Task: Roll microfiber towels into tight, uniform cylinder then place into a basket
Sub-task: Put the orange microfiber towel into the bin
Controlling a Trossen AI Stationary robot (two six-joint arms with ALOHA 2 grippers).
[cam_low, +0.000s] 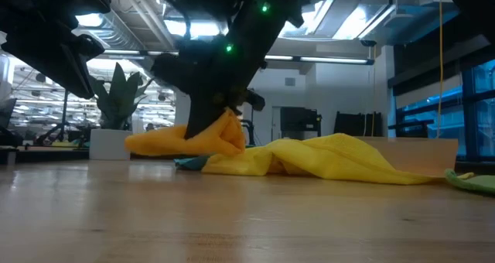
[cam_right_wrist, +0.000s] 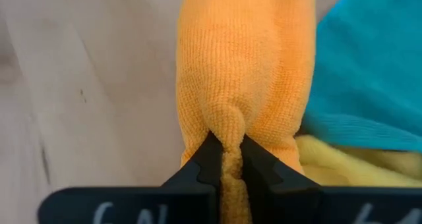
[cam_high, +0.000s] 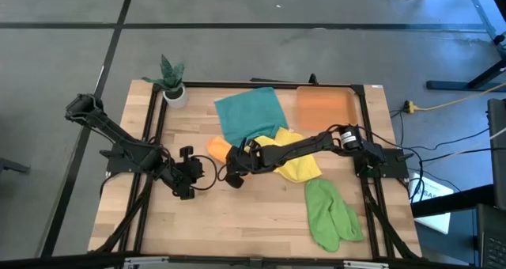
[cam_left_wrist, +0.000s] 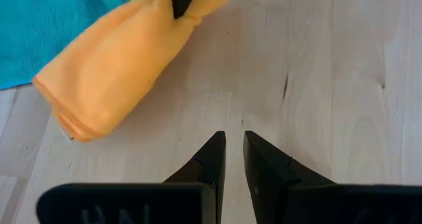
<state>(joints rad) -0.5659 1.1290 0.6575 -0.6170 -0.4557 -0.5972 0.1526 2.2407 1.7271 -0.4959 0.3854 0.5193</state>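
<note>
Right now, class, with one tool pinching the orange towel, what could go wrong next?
1. The right tool pinches only a small fold of the orange towel, so it could slip free.
2. The orange towel is held up near the yellow towel and teal towel; lowering it may shift them.

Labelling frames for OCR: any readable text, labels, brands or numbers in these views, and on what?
No text reads cleanly in any view.
Left gripper: pale raised characters on its dark body at the picture's edge, cut off, not readable.
Right gripper, pinching the orange towel: similar cut-off characters on its body, not readable.
Teal towel, yellow towel, green towel, basket, plant pot: no markings visible.
</note>
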